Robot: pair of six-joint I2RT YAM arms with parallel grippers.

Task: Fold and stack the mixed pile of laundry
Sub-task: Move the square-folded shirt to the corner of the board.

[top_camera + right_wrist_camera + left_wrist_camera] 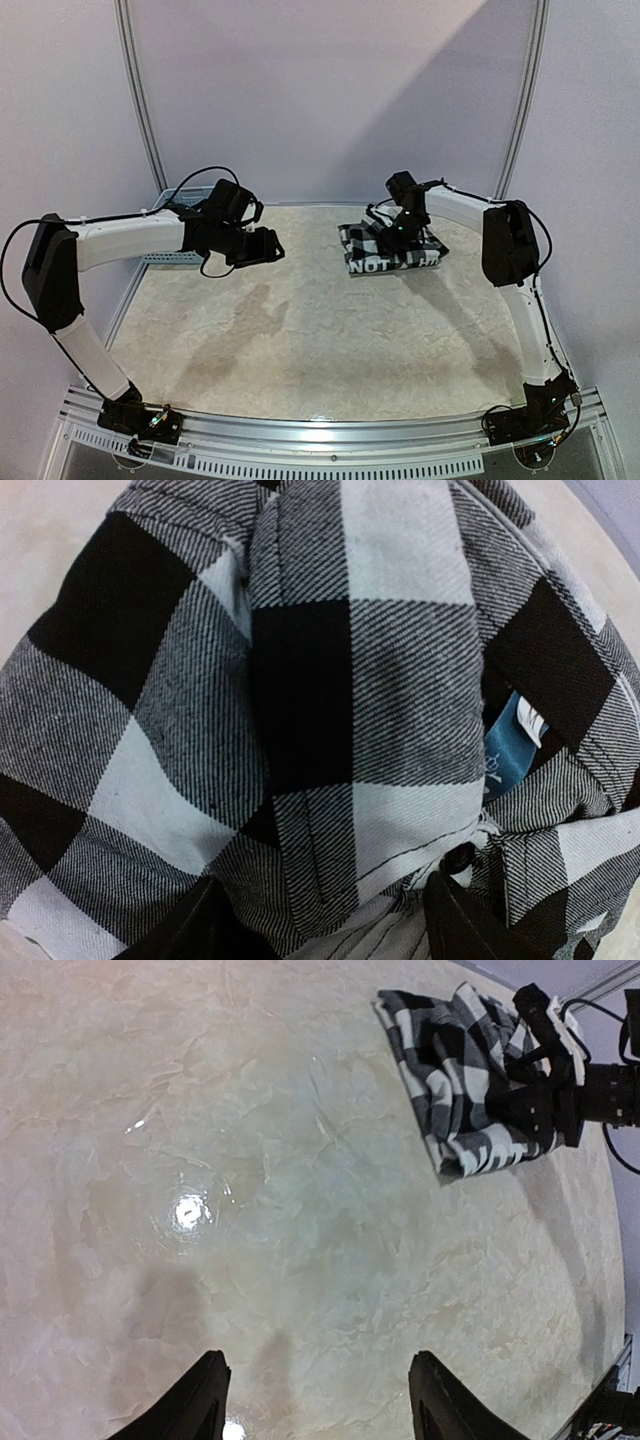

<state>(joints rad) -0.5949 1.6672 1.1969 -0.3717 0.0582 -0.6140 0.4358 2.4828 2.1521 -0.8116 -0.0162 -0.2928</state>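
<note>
Black-and-white checked cloth: the checked shirt [385, 252] lay folded into a compact bundle at the far R side of the table [320, 340], flat on the marbled beige top, w/ white lettering along its near edge. The R gripper [402, 230] sat right on top of the bundle, its arm reaching in from the R. In the R wrist view the fabric filled nearly the whole pic. Both fingers [200, 930] stood wide apart at the bottom edge w/ a fold of cloth bulging btwn them, jaws not closed on it. Whether the tips pressed the cloth couldn't be told. A blue label [505, 750] and a dark button [458, 857] showed toward the lower R of that view. The L gripper [260, 246] hung above bare tabletop on the far L, well apart from the shirt, jaws wide w/ nothing btwn them. Its wrist view had only table under the fingers, the bundle off at upper R. A light blue lattice basket [160, 258] sat at the far L edge, partly hidden behind the L arm.
</note>
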